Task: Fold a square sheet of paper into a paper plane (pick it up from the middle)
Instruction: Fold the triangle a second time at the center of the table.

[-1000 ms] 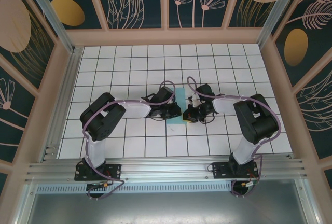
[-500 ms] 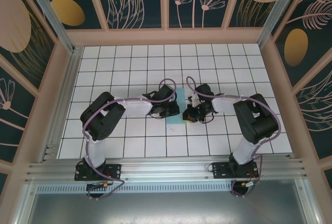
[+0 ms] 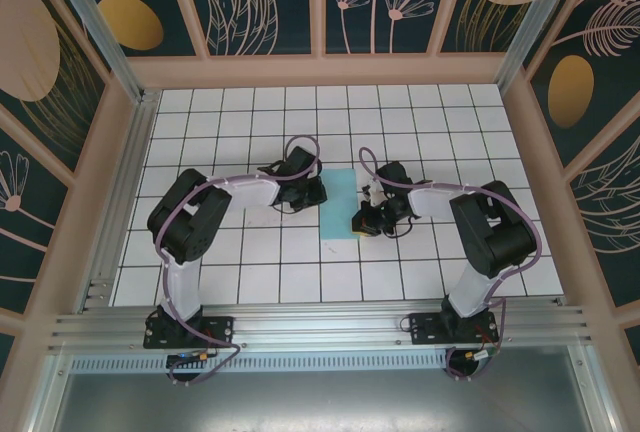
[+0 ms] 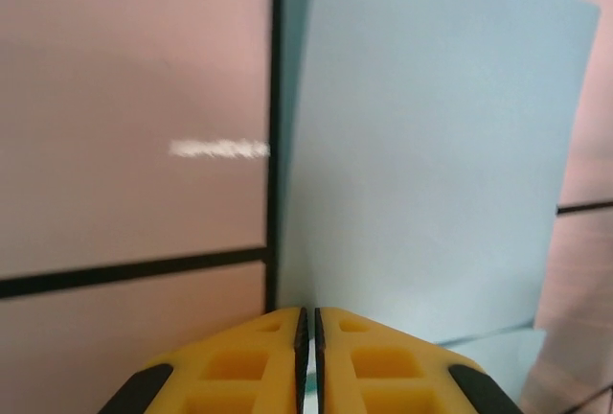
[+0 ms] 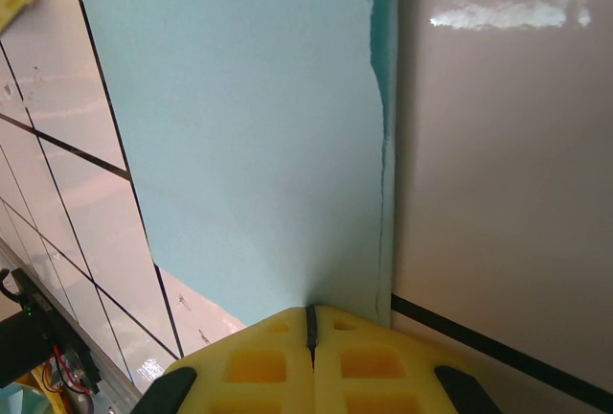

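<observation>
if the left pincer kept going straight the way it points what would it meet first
The teal paper sheet: the slightly open left pincer points straight at its near edge in the left wrist view. Depth is unclear, so it may skim over the sheet instead.

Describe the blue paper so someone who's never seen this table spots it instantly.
Start at the white gridded table and look near its middle, between the left end effector and the right end effector. The sheet of paper lies there, a pale teal-blue rectangle, the only blue thing on the tiles.
</observation>
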You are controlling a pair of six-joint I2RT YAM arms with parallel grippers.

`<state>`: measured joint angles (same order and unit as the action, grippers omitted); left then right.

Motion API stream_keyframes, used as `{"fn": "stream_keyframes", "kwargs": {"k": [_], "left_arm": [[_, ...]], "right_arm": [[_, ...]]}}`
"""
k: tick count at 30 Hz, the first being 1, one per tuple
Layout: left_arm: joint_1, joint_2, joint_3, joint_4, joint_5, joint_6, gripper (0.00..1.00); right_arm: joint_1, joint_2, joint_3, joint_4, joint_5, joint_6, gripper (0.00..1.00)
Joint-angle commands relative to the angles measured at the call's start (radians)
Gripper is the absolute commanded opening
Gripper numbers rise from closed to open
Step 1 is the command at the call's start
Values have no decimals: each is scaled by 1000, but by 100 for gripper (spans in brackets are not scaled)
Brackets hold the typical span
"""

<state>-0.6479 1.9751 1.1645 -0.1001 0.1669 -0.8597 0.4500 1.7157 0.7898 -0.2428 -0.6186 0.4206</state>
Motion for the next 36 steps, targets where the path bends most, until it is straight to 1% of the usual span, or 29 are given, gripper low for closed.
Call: {"fn": "stream_keyframes", "kwargs": {"k": [1,2,5,6,8,13,16,19,21,27,30,36], "left_arm": [[21,-13,32,-68,-80,29,15],[19,-34,25,-57,-63,27,15],[12,-113,-46,55,37,-4,17],[2,-130,-64,81,68,-13,17],[-26,-141,-75,96,95,-19,17],[-102,-81,-66,121,134,-44,16],[-114,-40,-63,133,144,-57,15],[-114,-21,-66,128,138,-61,14],[-114,-10,-71,110,112,-59,14],[-110,13,-40,-2,-46,-48,12],[-101,7,-40,-35,-96,-50,12],[-64,-14,-61,-23,-101,-36,13]], "right_arm": [[8,57,-40,-96,188,-6,8],[9,57,-38,-97,188,-6,8],[12,57,-34,-95,186,-5,8],[13,59,-34,-95,185,-5,8],[15,63,-32,-92,183,-5,8],[16,66,-32,-87,177,-5,8],[15,67,-30,-89,175,-6,7],[16,65,-26,-91,173,-8,7],[15,61,-26,-92,174,-9,7],[15,58,-34,-93,177,-11,8],[15,55,-38,-96,184,-9,7],[12,59,-47,-92,192,-9,7]]}}
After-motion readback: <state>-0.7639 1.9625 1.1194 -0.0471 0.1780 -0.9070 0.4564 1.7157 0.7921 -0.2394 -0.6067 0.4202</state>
